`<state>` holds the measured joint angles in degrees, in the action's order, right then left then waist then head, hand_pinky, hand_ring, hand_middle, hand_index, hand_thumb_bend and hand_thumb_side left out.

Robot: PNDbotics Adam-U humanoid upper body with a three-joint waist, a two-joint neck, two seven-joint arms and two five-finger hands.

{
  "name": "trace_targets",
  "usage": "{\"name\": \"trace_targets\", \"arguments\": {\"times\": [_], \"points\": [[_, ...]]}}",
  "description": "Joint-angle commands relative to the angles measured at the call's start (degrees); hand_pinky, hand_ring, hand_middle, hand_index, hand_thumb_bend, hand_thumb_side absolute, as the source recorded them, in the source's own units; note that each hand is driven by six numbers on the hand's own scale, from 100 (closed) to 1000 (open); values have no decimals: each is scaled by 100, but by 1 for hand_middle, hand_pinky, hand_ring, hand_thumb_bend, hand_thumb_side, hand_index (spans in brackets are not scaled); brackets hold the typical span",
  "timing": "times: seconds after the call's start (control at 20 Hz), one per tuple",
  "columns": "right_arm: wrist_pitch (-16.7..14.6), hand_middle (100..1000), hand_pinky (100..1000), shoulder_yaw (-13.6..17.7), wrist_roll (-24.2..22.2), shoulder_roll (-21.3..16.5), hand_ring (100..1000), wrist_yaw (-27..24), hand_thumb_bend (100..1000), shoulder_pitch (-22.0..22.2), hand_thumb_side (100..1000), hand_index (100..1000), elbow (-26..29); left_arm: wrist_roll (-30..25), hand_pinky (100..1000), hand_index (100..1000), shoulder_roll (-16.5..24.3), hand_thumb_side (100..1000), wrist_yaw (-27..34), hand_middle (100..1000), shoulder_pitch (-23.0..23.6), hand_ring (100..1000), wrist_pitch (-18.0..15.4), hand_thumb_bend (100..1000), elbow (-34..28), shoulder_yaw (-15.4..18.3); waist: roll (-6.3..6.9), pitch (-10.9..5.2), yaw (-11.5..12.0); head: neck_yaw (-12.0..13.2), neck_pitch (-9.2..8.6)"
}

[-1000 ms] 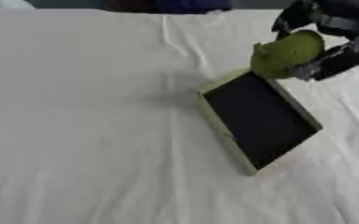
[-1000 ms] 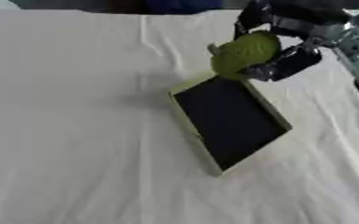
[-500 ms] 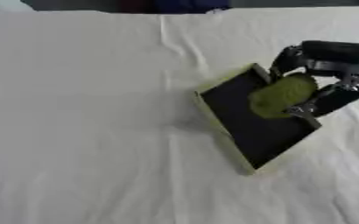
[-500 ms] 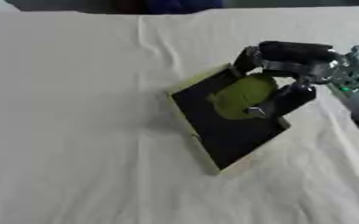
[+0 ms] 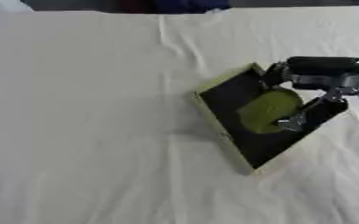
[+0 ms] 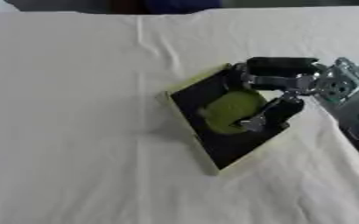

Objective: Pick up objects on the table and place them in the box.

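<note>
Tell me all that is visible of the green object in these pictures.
The green object is rounded, yellowish green and matte, with no markings that can be made out. It sits over the dark inside of the shallow box, towards its upper half. The right robot hand has fingers curled round it from the right.

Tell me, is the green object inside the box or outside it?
Inside: the green object sits over the box's dark interior, right hand curled round it.

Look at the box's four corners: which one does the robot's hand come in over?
The right corner. The right hand, curled round the green object, reaches over it into the box; the other three corners lie uncovered.
</note>
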<state>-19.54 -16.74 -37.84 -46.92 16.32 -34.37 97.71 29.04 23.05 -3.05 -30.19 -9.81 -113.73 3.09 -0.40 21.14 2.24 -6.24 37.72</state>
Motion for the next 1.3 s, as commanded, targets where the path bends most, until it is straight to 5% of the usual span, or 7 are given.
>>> {"name": "trace_targets", "arguments": {"times": [0.05,0.1,0.15,0.3,0.95,1.15,1.3], "points": [[-115,606,775,53,-39,-105,691,103,248,-51,100,756,15,-1,763,713,57,533,-7,634,-42,870,12,161,-87,48,8,-131,-2,-17,-15],[-140,616,780,57,-49,-104,701,118,253,-48,100,762,9,-2,763,713,57,533,-7,634,-42,870,12,161,-87,48,8,-131,-3,-17,-14],[-161,744,833,61,-56,-105,799,131,328,-46,100,847,4,-2,763,713,57,533,-7,634,-42,870,12,162,-87,48,7,-132,-3,-17,-13],[-338,803,863,104,-138,-150,844,177,355,-4,100,893,65,1,763,713,61,533,-9,634,-34,870,14,162,-87,53,0,-139,-18,-8,-10],[-486,803,855,600,328,-261,839,-49,359,37,100,896,471,9,762,713,74,530,-21,634,-17,871,12,164,-87,62,-10,-176,-51,44,-9],[-318,785,834,1051,662,-241,800,-341,267,21,100,891,894,23,763,713,84,527,-31,634,-4,870,7,165,-87,75,0,-193,-78,98,11],[-97,770,840,1428,919,-56,770,-596,100,0,112,908,1241,39,762,713,90,524,-44,634,13,870,5,167,-87,93,17,-204,-101,176,21]]}}
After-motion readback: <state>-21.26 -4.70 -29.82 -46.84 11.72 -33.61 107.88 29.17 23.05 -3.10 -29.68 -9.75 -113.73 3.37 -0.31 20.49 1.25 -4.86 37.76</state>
